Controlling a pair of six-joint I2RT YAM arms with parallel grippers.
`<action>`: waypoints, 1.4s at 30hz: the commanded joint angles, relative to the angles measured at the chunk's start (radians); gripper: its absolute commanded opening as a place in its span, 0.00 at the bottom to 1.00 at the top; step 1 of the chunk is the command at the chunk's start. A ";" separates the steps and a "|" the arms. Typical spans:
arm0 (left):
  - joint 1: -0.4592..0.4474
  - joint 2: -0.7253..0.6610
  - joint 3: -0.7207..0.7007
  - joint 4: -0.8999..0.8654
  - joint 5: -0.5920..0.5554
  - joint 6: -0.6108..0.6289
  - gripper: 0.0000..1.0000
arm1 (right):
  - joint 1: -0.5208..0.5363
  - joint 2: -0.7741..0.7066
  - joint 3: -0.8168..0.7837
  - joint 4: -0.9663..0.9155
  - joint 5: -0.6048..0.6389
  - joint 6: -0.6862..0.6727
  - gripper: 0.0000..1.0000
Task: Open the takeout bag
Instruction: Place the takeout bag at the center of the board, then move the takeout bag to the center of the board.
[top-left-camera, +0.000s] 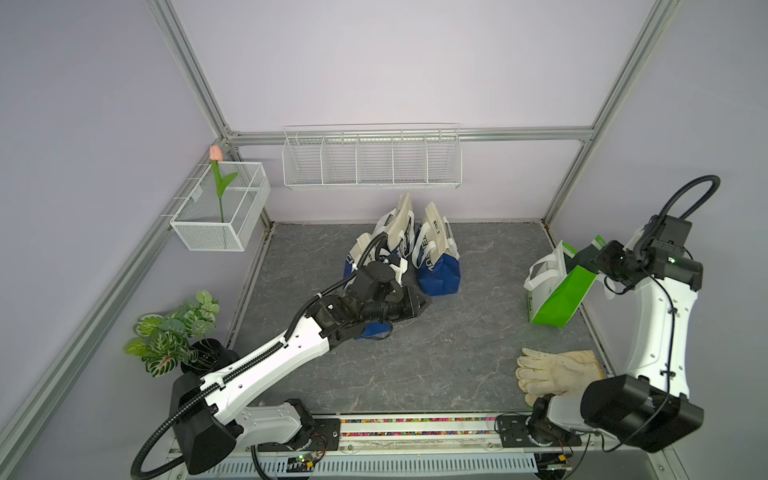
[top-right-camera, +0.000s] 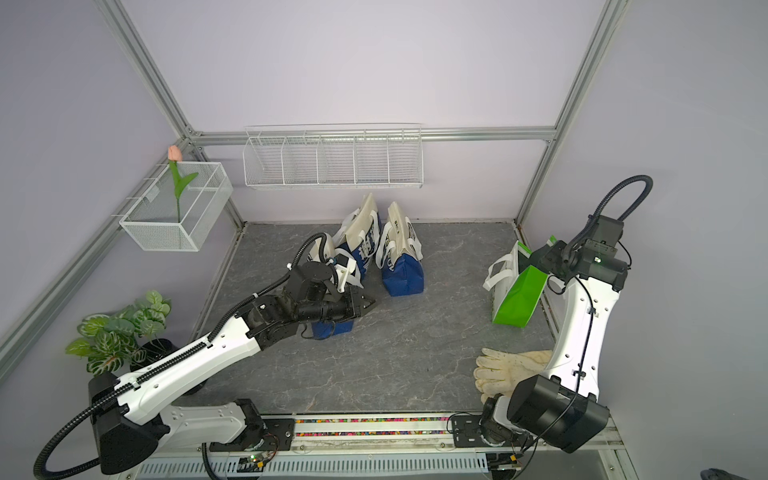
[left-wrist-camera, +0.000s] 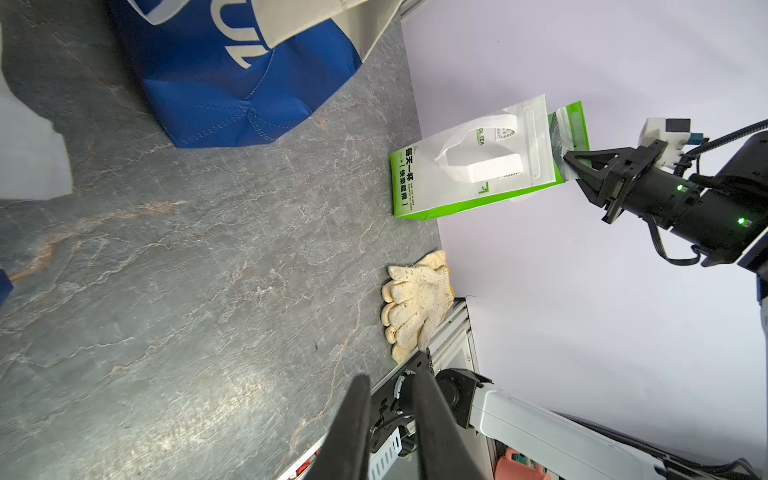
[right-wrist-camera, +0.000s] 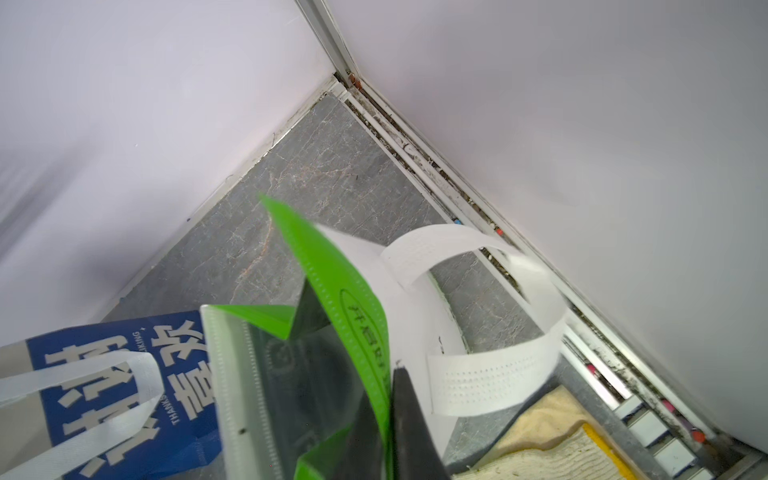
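Green-and-white fabric takeout bag (top-left-camera: 557, 291) leans on grey tabletop (top-left-camera: 415, 353) by the right wall. My right tool (left-wrist-camera: 571, 164) sits at its top rim; it's clamped. Left tool (left-wrist-camera: 390, 374) apart, empty. I'd keep the rim pinched, pull outward slowly.

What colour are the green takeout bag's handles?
White handles, clearest in the left wrist view.
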 joint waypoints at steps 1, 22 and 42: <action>0.009 -0.018 -0.012 -0.010 -0.032 0.010 0.24 | -0.001 -0.034 -0.022 0.028 0.001 0.005 0.41; 0.286 -0.207 0.031 -0.194 -0.106 0.058 0.52 | 0.816 -0.088 0.297 -0.184 0.245 0.023 0.73; 0.577 -0.365 -0.208 -0.052 0.115 -0.130 0.47 | 1.417 0.616 0.726 -0.047 0.145 0.070 0.58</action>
